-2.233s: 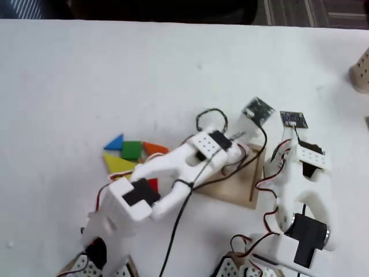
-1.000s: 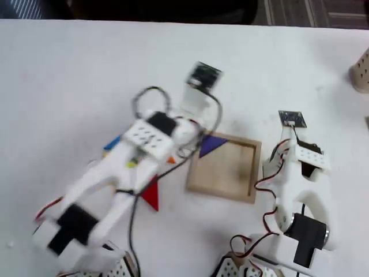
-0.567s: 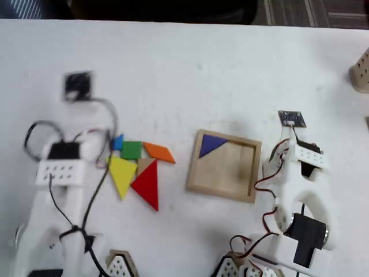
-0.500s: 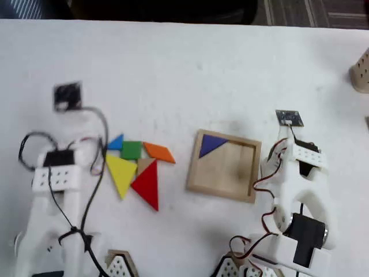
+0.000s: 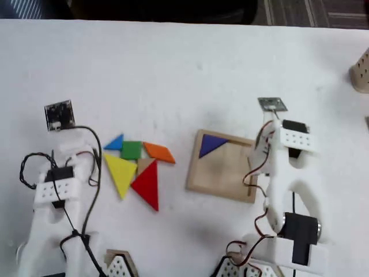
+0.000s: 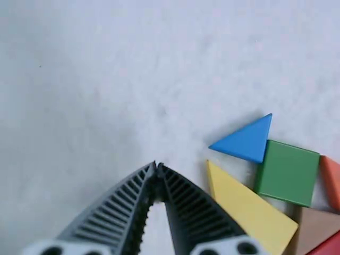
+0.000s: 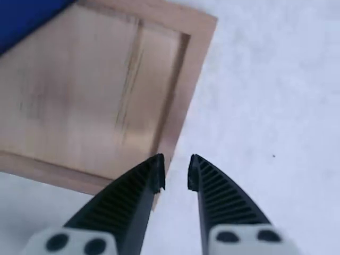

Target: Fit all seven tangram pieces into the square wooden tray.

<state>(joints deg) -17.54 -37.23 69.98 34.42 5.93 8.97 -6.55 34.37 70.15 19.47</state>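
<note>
- Tray (image 5: pixel 222 183): square, pale wood with a raised rim, flat on the white counter (image 5: pixel 173 69). A purple triangle (image 5: pixel 211 144) lies in its 11 o'clock corner.
- Six pieces sit clustered at 9 o'clock of the tray: blue triangle (image 5: pixel 115 142), green square (image 5: pixel 131 150), orange parallelogram (image 5: pixel 159 152), yellow triangle (image 5: pixel 121 174), brown piece (image 5: pixel 141 165), red triangle (image 5: pixel 148 183).
- Left pincer (image 6: pixel 157 169): tips pressed together, empty, over bare counter at 9 o'clock of the cluster.
- Right pincer (image 7: pixel 175 170): narrow gap, empty, at the tray's 3 o'clock rim.
</note>
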